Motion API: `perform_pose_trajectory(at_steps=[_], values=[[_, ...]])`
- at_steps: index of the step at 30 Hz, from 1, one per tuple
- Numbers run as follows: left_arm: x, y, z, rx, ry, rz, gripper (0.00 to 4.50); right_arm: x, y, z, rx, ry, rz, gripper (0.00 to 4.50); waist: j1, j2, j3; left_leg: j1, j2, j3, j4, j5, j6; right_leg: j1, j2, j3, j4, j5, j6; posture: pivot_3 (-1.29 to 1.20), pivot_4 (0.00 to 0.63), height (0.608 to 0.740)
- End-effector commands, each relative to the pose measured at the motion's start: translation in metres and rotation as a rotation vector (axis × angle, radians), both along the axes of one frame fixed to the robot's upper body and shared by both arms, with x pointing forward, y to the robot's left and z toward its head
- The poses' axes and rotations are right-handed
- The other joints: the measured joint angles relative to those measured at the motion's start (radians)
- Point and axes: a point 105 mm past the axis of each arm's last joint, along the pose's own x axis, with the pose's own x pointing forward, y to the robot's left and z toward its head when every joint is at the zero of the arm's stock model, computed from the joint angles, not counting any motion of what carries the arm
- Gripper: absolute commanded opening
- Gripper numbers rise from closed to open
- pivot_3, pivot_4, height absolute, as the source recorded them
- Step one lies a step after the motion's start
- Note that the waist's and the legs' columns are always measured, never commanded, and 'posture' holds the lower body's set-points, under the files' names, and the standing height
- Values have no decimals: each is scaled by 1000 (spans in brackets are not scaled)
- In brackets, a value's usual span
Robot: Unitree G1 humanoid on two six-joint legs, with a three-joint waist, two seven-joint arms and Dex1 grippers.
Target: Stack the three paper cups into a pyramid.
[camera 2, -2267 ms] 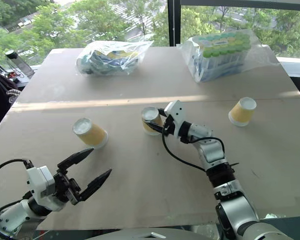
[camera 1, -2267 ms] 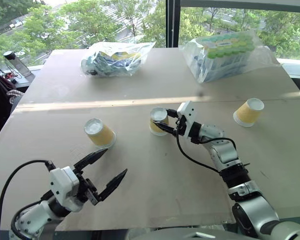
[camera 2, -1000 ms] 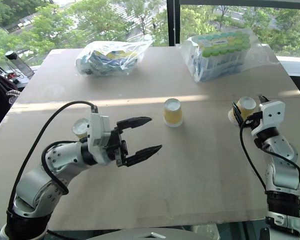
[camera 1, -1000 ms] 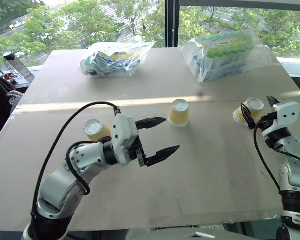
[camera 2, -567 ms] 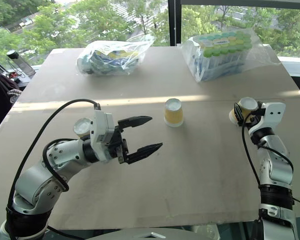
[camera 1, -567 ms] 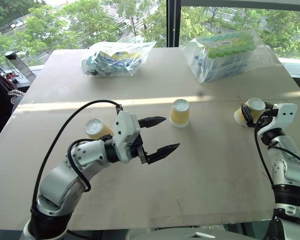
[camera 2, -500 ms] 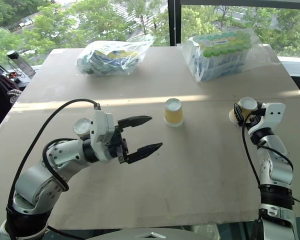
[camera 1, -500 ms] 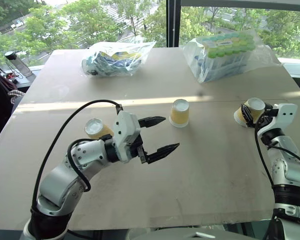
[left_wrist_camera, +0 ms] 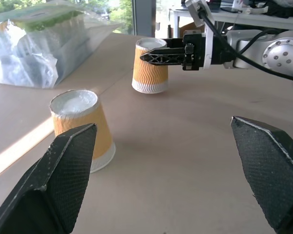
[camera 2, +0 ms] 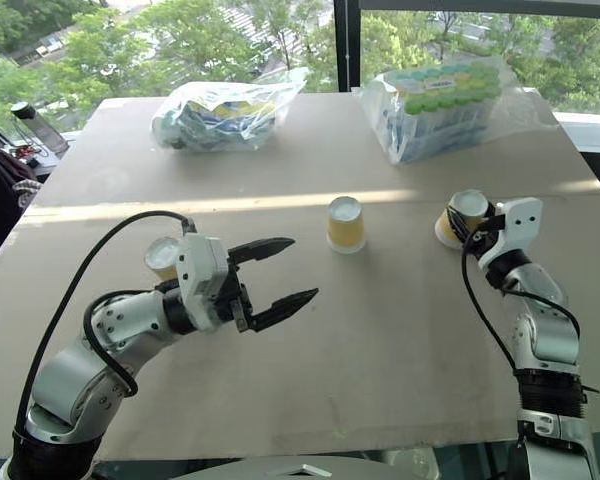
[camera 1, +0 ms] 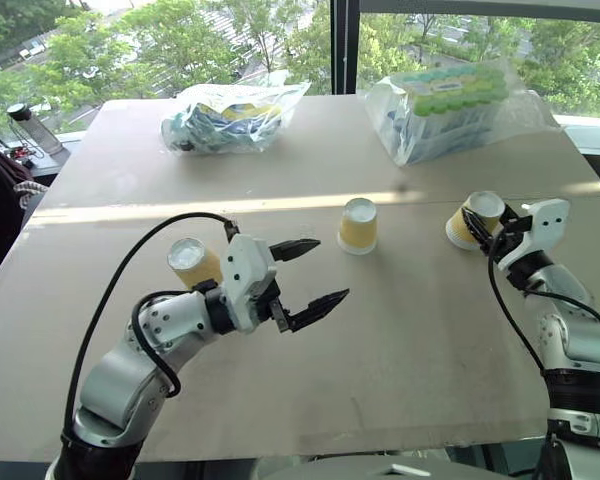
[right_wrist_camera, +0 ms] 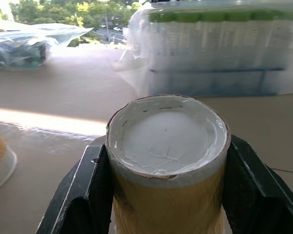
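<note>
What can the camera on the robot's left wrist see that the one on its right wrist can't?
Left wrist view: the right gripper seen from outside, shut on a cup that is lifted off the table, and the left gripper's own open fingers. Right wrist view: that held cup's white base up close, and the blue-packet bag. Both: the middle cup, upside down on the table, and the bag of green-topped packs.

Right hand point(camera 2: 467, 226) clamped on tilted cup point(camera 2: 459, 217), left hand point(camera 2: 285, 271) spread wide, middle cup point(camera 2: 346, 224) upside down
</note>
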Motion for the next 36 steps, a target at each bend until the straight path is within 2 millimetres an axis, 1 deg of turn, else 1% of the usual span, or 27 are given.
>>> perform_pose_trajectory(at_steps=[1,3,5,8,11,15,22,24,25,27,28,30,33,36], values=[[3,9,1,-25,-42,93,4500,-1,36,13,11,-33,116,2127,0,0,0,0,0,0,0,0,0,0,0,0,0,0,0,0,150,740],[2,10,-3,-11,-45,114,4500,1,51,9,15,-11,158,2127,1,0,0,0,0,0,0,0,0,0,0,0,0,0,0,0,150,740],[3,13,-5,-9,-46,141,4500,1,62,5,6,5,197,2127,3,0,0,0,0,0,0,0,0,-1,0,0,0,0,0,0,150,740],[3,16,-6,-11,-53,159,4500,1,76,5,14,16,239,2127,5,0,0,0,0,-1,0,0,0,-1,0,-1,0,0,0,0,150,740],[2,16,-6,-13,-57,161,4500,5,81,5,11,10,240,2127,2,0,0,0,0,0,0,0,0,-1,0,-1,0,0,0,0,150,740],[2,15,-6,-12,-61,161,4500,7,81,3,-2,19,237,2127,1,0,0,0,0,-1,0,0,0,-1,0,-1,0,0,0,0,150,740],[1,16,-7,-7,-58,160,4500,4,83,-1,-41,28,247,2127,1,0,0,0,0,-1,0,0,0,-1,0,-1,0,0,0,0,150,740],[1,16,-7,-6,-57,159,4500,3,83,-2,-41,33,248,3146,1,0,0,0,0,-1,0,0,0,-1,0,-1,0,0,0,0,150,740],[1,16,-7,-6,-57,159,4500,4,82,-1,-43,27,241,3479,1,0,0,0,0,-1,0,0,0,-1,0,-1,0,0,0,0,150,740],[1,16,-8,-7,-56,158,4500,4,80,0,-39,22,232,4319,1,0,0,0,0,-1,0,0,0,-1,0,-1,0,0,0,0,150,740],[1,17,-8,-9,-57,163,4500,4,78,2,-40,12,222,4434,1,0,0,0,0,-1,0,0,0,-1,0,-1,0,0,0,0,150,740],[1,18,-9,-8,-62,179,4500,3,76,5,-40,4,218,4434,1,0,0,0,0,-1,0,0,0,-1,0,-1,0,0,0,0,150,740],[2,22,-9,-50,-49,242,4500,-4,68,6,-43,6,224,4434,2,0,0,0,0,-1,0,0,0,-1,0,-1,0,0,0,0,150,740],[-9,23,-9,-101,-75,298,4500,-17,59,7,-38,23,261,4434,3,0,0,-1,0,-1,0,0,0,-1,0,-1,-1,0,0,0,150,740]])
